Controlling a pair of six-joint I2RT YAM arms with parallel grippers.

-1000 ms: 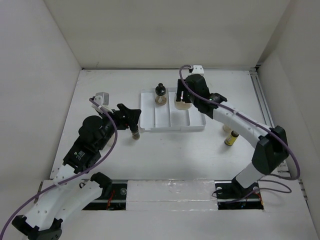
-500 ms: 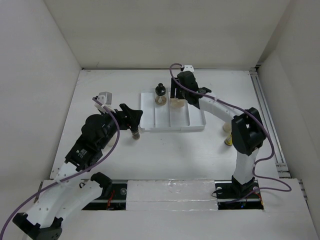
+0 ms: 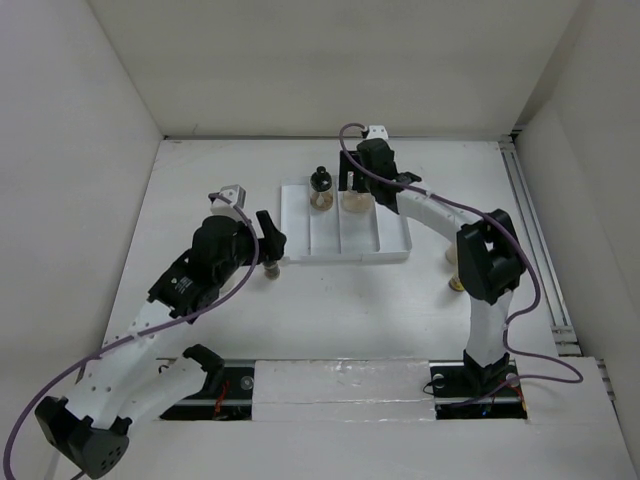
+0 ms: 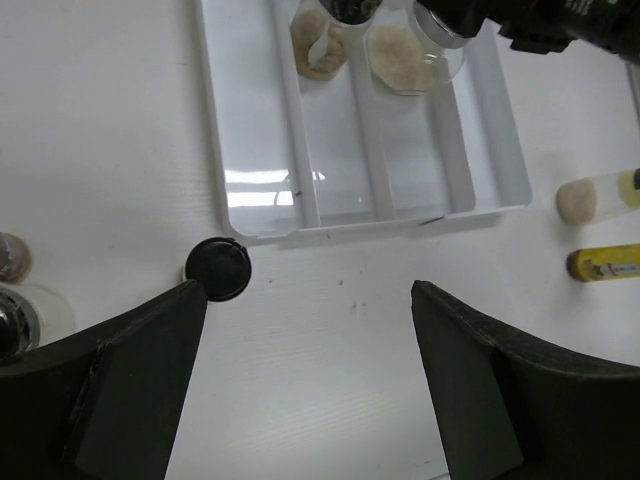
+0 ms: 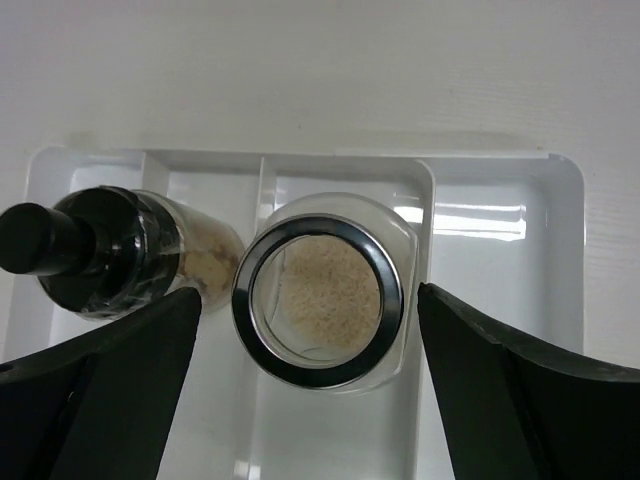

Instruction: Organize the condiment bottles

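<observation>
Two in white tray (image 5: 500,255) | clear silver-lidded jar (image 5: 318,290): pale grains | black-capped jar (image 5: 100,262)

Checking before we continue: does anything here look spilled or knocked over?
Nothing stands out. The black-capped jar and silver-lidded jar stand upright in neighbouring compartments of the tray; only a few tiny specks dot the table before it.

In the left wrist view, the yellow-capped amber bottle (image 4: 605,264) and the cream squeeze bottle (image 4: 592,198) at three o'clock run off the edge. At nine o'clock a clear silver-lidded jar (image 4: 18,322) is cut off. Overhead, the right arm's black elbow (image 3: 487,262) hides most of both bottles.
</observation>
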